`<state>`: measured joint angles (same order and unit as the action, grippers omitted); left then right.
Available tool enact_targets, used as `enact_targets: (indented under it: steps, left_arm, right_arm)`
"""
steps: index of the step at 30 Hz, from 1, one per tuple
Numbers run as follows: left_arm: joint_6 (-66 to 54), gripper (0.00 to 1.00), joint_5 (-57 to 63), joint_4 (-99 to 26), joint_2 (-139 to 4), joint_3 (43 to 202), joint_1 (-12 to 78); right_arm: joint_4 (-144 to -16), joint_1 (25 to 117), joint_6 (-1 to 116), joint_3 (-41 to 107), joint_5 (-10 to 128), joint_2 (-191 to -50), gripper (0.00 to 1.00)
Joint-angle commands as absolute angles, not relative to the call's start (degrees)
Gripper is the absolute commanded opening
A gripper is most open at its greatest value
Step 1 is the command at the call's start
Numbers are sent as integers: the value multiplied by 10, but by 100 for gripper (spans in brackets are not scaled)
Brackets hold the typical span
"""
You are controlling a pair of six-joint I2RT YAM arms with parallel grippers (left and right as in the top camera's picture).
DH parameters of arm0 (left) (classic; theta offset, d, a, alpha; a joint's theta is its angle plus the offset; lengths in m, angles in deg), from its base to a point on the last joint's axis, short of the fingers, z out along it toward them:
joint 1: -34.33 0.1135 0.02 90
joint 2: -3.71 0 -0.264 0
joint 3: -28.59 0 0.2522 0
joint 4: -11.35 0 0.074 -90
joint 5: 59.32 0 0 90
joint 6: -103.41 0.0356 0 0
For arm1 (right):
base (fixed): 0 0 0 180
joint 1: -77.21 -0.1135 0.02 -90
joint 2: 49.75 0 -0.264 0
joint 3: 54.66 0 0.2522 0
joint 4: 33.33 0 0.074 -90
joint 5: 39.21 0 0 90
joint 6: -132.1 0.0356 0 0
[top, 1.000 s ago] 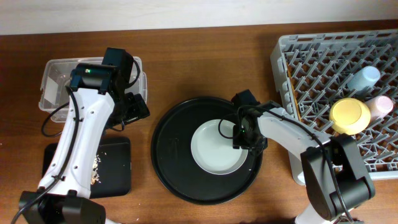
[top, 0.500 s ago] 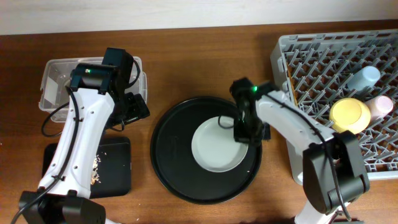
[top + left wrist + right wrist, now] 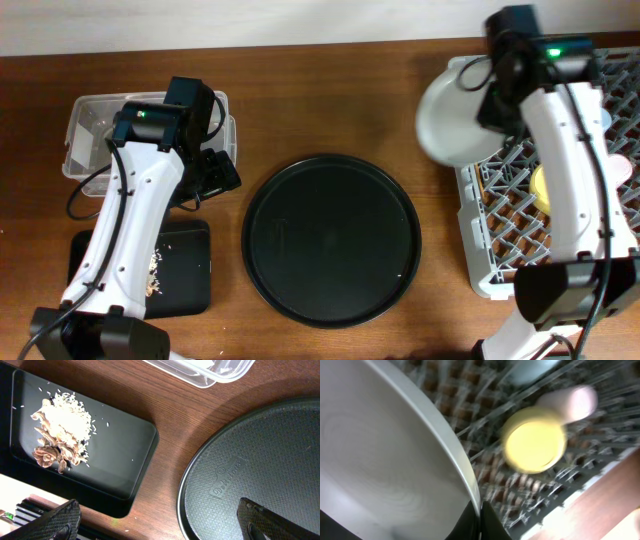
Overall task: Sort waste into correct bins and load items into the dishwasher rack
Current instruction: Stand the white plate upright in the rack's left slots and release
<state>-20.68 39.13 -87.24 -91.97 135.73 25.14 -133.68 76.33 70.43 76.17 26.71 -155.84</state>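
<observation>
My right gripper (image 3: 495, 100) is shut on the rim of the pale grey-green plate (image 3: 452, 122) and holds it tilted in the air over the left edge of the grey dishwasher rack (image 3: 520, 215). In the right wrist view the plate (image 3: 380, 460) fills the left side, pinched at its rim by the gripper (image 3: 480, 515), with the yellow bowl (image 3: 535, 445) and pink cup (image 3: 570, 401) in the rack below. My left gripper (image 3: 160, 525) is open and empty above the table between the black rectangular tray (image 3: 115, 455) holding food scraps (image 3: 60, 430) and the round tray.
The large round black tray (image 3: 332, 240) lies at the middle. The clear tub (image 3: 85, 135) stands at the back left, partly under the left arm. The black rectangular tray (image 3: 185, 265) lies at the front left.
The right gripper has lifted the plate off the round black tray and carried it up and right to the rack's left edge. The left arm has not moved.
</observation>
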Motion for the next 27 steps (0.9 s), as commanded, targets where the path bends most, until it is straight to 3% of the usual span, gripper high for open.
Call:
enact_targets:
  steps: [1, 8, 24, 27]
  left_arm:
    - [-204, 99, 397, -873, -916, 1362, 254]
    - [-204, 99, 397, -873, -916, 1362, 254]
    - [-204, 99, 397, -873, -916, 1362, 254]
    - [-204, 99, 397, -873, -916, 1362, 254]
  right_arm:
    - [-1298, 806, 707, 766, 201, -1565, 4]
    - [-1207, 825, 707, 761, 115, -1606, 4]
    - [-1193, 766, 677, 761, 97, -1682, 4]
    - [-1209, 749, 674, 763, 98, -1678, 16]
